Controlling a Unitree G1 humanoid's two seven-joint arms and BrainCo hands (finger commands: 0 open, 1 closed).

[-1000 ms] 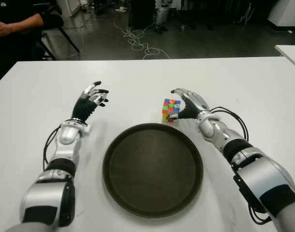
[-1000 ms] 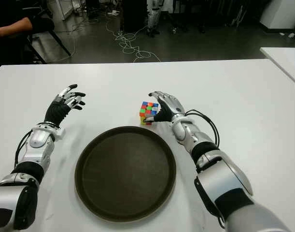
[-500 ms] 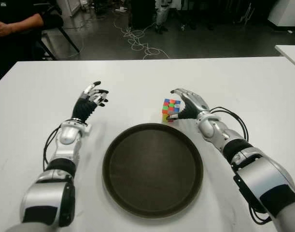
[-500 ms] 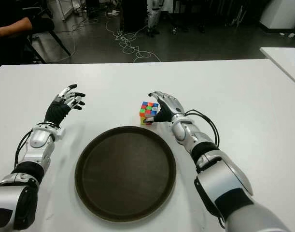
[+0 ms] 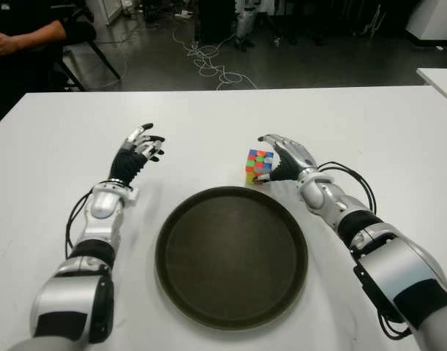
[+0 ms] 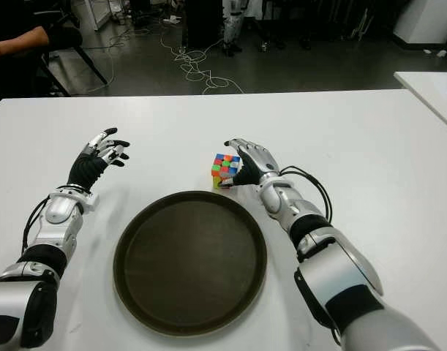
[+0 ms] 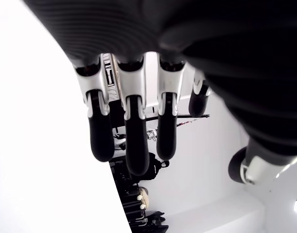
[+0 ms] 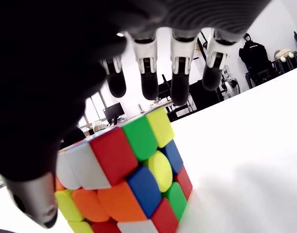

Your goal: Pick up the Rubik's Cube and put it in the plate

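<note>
Cube location: Rubik's Cube [image 5: 258, 166] sat on the white worktop [image 5: 369, 124], just beyond the far rim of the plate [image 5: 231, 256], not in it.
Right robot hand: right robot hand [image 5: 282, 158] was cupped over the cube's right side, fingers [image 8: 180, 73] arched above the top face, thumb low beside the near edge. Contact not confirmed; fingers looked spread and unclosed, so no grasp yet.
Left robot hand: left robot hand [image 5: 137, 150] showed well left of the cube, fingers loosely extended, holding nothing.
Handling: likely light, rigid plastic, smooth stickered faces, so somewhat slippery. Layers can twist under uneven squeeze.
Grip point: best judged as opposing flat faces, thumb on one side and fingers on the other, centred on the middle layer rather than on corners.
Carry: short hop toward the robot into the plate; low rim, little lift needed.
Eye views: showed the layout of cube, plate and both arms, but not the finger-to-cube gap.
Right wrist view: showed clear air between fingertips and the cube's top, plus the thumb tip beside its lower edge; plate out of frame.
Left wrist view: only empty fingers over bare worktop.
</note>
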